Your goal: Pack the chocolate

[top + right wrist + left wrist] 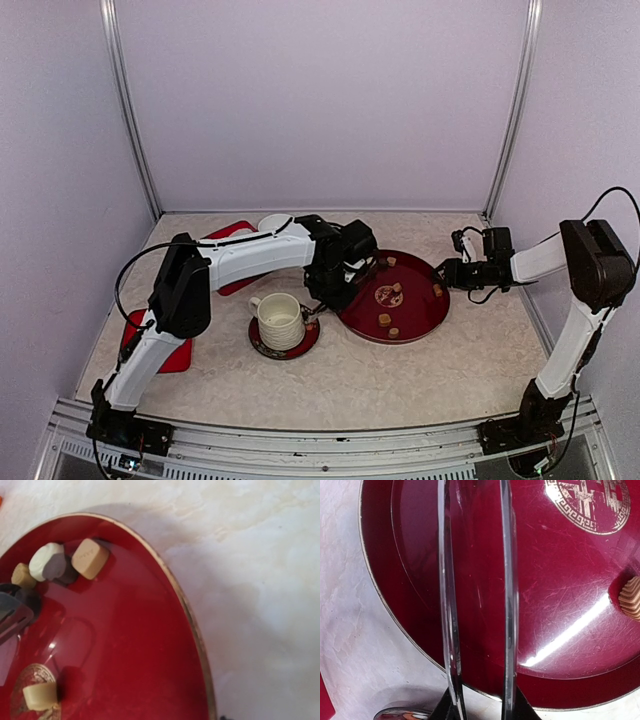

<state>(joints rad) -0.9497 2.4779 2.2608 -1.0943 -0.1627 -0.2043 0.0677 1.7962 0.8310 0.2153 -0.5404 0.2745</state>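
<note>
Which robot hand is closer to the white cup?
Left. The left gripper, holding metal tongs, hangs just right of the cup, over the red plate's left edge. The right gripper is at the plate's right rim, the whole plate away from the cup.

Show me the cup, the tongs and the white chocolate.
cup [283, 338], top external view, side wall
tongs [447, 605], left wrist view, left blade
white chocolate [46, 560], right wrist view, its pale top
</note>
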